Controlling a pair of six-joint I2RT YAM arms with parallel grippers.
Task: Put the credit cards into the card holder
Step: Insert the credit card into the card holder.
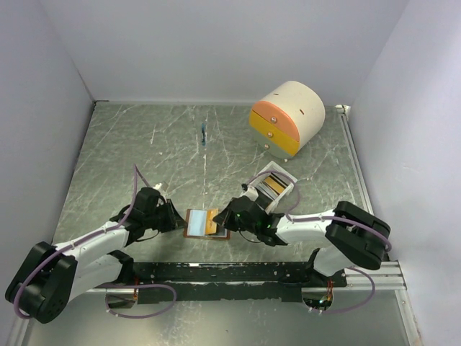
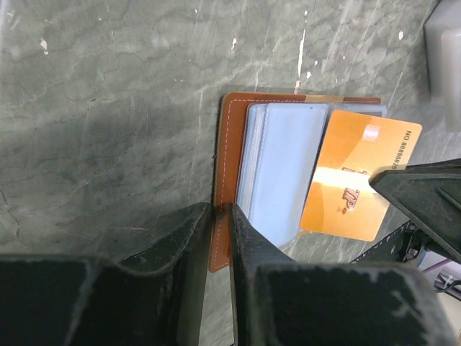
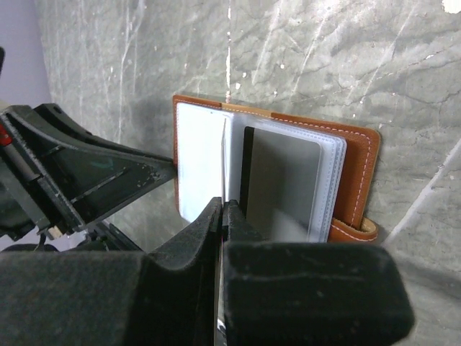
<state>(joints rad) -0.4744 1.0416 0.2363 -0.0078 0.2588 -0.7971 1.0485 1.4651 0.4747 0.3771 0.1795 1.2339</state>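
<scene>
The card holder (image 1: 194, 221), a brown leather wallet, lies open on the table between my arms, its pale blue pockets (image 2: 281, 166) facing up. My left gripper (image 2: 220, 210) is partly open around its brown left edge (image 2: 229, 144), and it also shows in the top view (image 1: 175, 216). My right gripper (image 3: 222, 205) is shut on an orange card (image 2: 356, 176), held on edge over the wallet's middle leaf and tilted across its right half. A grey card (image 3: 281, 184) sits in a clear pocket. More cards (image 1: 272, 186) lie in the white tray.
The white tray (image 1: 290, 180) stands just behind my right gripper (image 1: 222, 215). A cream-and-orange drawer box (image 1: 288, 115) stands at the back right. A small blue object (image 1: 204, 133) lies at the back middle. White walls enclose the table on three sides.
</scene>
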